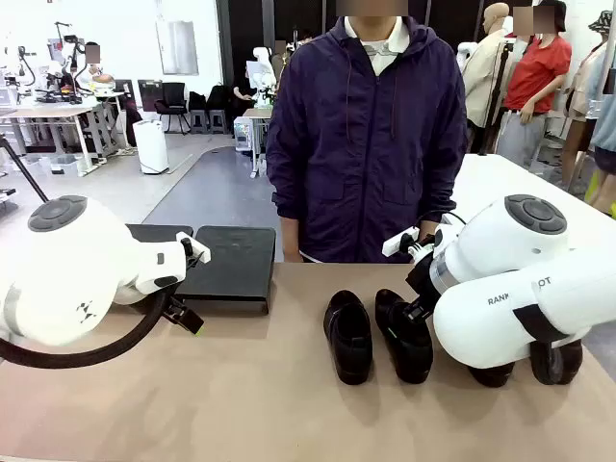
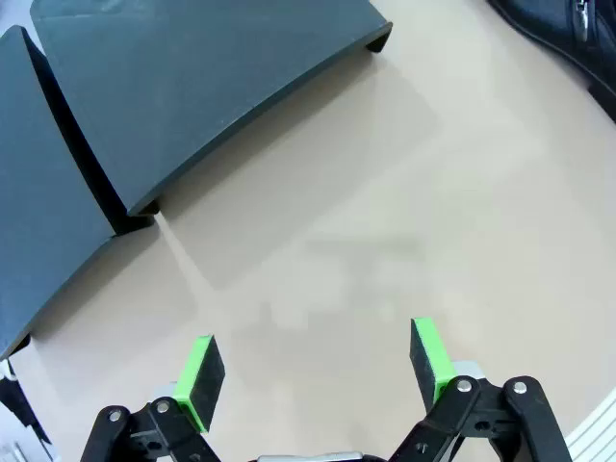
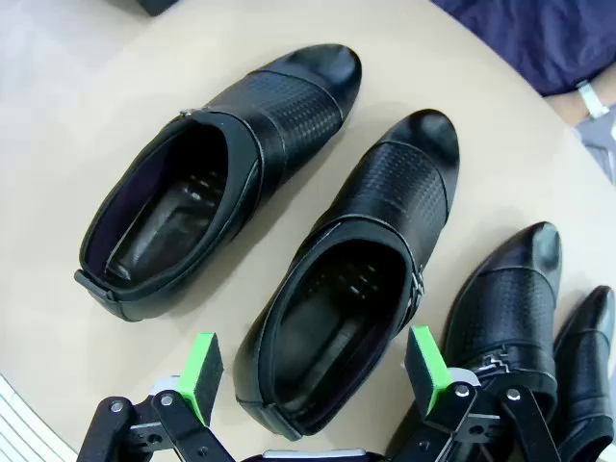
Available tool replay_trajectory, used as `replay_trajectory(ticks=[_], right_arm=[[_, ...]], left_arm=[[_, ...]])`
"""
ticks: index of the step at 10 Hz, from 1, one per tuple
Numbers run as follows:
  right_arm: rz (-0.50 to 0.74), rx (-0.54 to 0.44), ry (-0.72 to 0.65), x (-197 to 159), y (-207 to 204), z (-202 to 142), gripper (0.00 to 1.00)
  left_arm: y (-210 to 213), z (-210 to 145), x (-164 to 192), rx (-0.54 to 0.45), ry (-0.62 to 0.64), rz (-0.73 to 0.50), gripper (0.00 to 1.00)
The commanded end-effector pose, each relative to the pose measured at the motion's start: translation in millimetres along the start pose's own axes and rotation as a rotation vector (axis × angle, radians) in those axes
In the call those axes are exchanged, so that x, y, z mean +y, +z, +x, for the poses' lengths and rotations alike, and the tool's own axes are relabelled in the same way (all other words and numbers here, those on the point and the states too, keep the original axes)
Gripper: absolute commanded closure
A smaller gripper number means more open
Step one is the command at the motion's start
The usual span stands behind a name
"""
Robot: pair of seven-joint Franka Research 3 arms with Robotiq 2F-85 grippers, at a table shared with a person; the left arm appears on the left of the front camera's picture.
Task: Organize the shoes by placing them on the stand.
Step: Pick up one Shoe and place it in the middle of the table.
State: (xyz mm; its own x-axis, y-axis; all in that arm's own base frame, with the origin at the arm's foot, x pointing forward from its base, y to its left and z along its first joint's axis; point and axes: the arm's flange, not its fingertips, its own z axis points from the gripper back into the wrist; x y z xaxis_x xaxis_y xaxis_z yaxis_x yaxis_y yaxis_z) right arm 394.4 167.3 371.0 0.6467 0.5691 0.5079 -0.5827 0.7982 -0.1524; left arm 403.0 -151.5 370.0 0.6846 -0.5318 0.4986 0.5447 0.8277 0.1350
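Shoes (image 1: 348, 337): all four stand side by side on the table (image 1: 241, 404), to my right of the middle and well apart from the stand.
Row, from my right wrist camera: first shoe (image 3: 221, 183), second shoe (image 3: 351, 289), third shoe (image 3: 510, 298) and fourth shoe (image 3: 587, 366), toes pointing away from the lens, openings up.
Front camera: two shoes sit in plain sight. The other two (image 1: 493, 373) are mostly hidden behind my right arm (image 1: 520, 289).
Stand (image 1: 226, 260): on the table at the far left, to the left of the person (image 1: 366, 135). Its two dark sloped panels (image 2: 202, 87) lie side by side with a narrow gap between them.
Right jaws: spread wide over the heel end of the second shoe, one green pad (image 3: 200, 375) on each side of it. Neither pad touches the leather.
Left jaws: spread wide and gripping nothing, with green pads (image 2: 202, 380) above bare table just beside the near edge of the stand.
Left arm (image 1: 67, 269): comes in low from my left, its wrist near the stand's front corner.
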Motion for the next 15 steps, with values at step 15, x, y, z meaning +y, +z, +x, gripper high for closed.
replay_trajectory(ticks=[15], right_arm=[[0.000, 0.000, 0.001, 0.0, 0.0, 0.0, 0.00]], left_arm=[[0.0, 0.0, -0.2, 0.000, 0.000, 0.000, 0.00]])
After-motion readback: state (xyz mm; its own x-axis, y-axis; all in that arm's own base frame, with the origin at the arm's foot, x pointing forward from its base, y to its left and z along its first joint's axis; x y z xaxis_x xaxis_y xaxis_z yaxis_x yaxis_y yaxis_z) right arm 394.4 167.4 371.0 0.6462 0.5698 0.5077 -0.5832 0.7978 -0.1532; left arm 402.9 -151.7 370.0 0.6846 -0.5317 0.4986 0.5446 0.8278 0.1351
